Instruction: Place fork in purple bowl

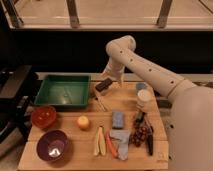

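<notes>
Pincer gripper (113, 78) hangs released and empty, jaws spread, probably ready to straddle a handle. Slim pale silvery fork (101, 104) lies flat on the wooden tabletop (80, 150) just below-left of it, unlifted. Glossy round purple bowl (52, 146) waits well apart, further down-left.

A robot test lab: prop-strewn wooden table (80, 152), metal railing (73, 12) behind.

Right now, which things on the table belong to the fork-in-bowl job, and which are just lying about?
For the job: fork, right of the green tray; purple bowl, front left; gripper, open, in the air by the dark block.

Lying about: green tray, dark block, red-brown bowl, orange ball, yellow strips, blue sponge, white cup.
</notes>
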